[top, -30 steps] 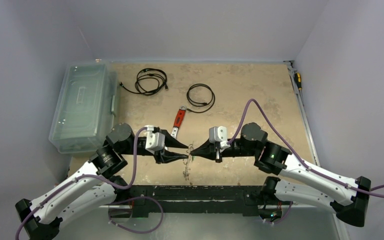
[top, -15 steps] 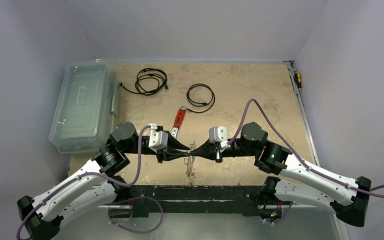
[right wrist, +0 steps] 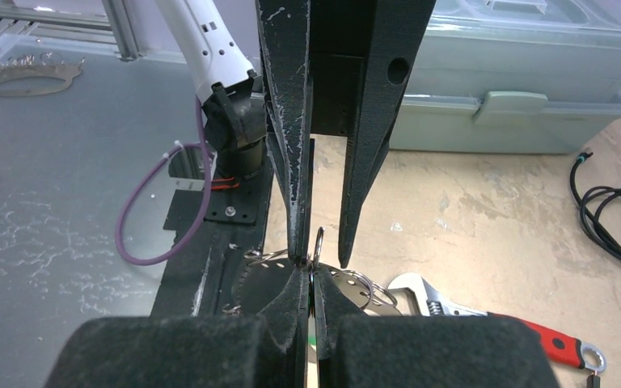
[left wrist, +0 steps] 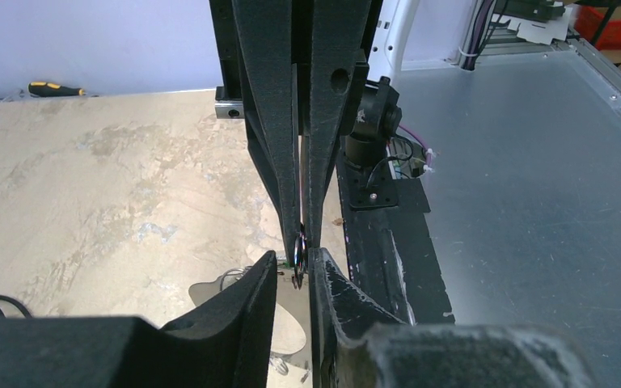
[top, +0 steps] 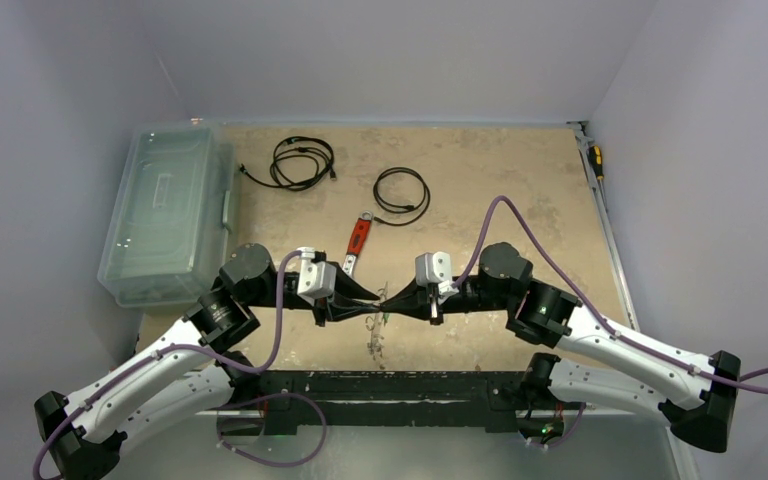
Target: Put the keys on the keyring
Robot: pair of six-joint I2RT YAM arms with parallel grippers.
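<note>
Task stage: judged mid-threading. Both claws meet tip to tip above the near edge of the tabletop.
Keyring: sits just below the meeting point in the overhead view, with small silvery pieces on it. Whether it hangs free or rests on the surface cannot be told.
Left to do: the keys are too small to pick out. No red or green head can be confirmed on the loop, so threading is judged unfinished.
Left gripper: jaws narrowly apart around a small metal ring. Whether they pinch it cannot be told.
Right gripper: jaws pressed fully together. A bright sliver shows in the seam, but key or wire cannot be distinguished.
Finger pads: black, matte, coarse-grained, tapering to thin wedge tips.
Keyring material: flat metal plate with small wire rings along its edge, judged springy and slippery.
Tabletop finish: tan, mottled, flat.
Wrench: red handle, steel jaw, lying behind the claws.
Cables: black, coiled, at the far side.
Box: clear plastic, lidded, at the left edge.
</note>
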